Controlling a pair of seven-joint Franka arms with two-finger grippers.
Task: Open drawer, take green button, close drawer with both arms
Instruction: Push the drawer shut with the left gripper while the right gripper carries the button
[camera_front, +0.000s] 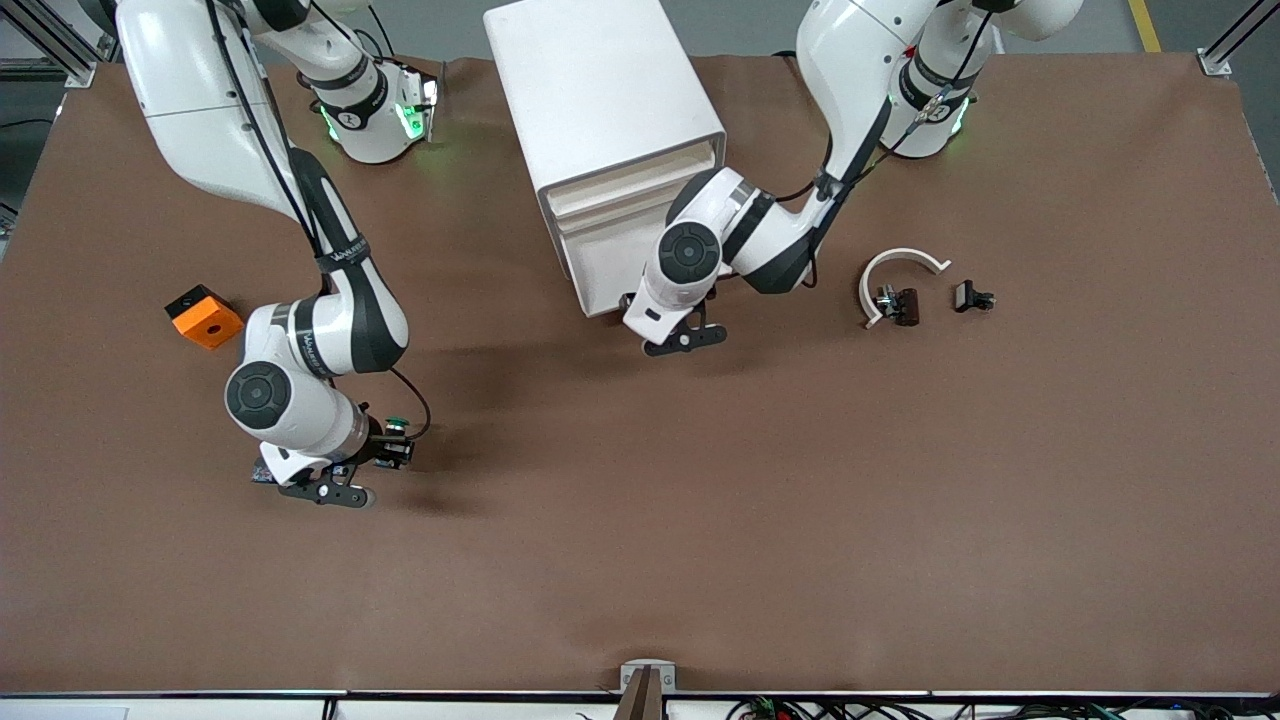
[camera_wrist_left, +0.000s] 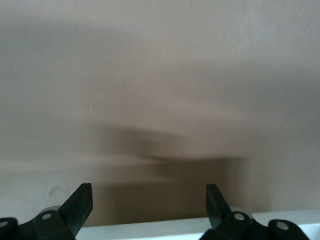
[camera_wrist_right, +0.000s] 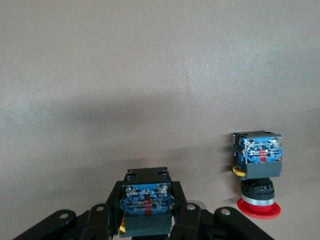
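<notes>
One green-capped button (camera_front: 398, 424) sits clamped between the right gripper's (camera_front: 392, 447) fingers, above the table (camera_front: 700, 520) toward the right arm's end. A red-capped button (camera_wrist_right: 257, 175) stands just beside it. Farther back, the left gripper (camera_wrist_left: 149, 204), fingers apart, faces the one white cabinet (camera_front: 610, 140), whose lowest drawer (camera_front: 615, 262) it meets.

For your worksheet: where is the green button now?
In the front view, the button sits in the right tool, over the table's right-arm end, near the orange block.
</notes>
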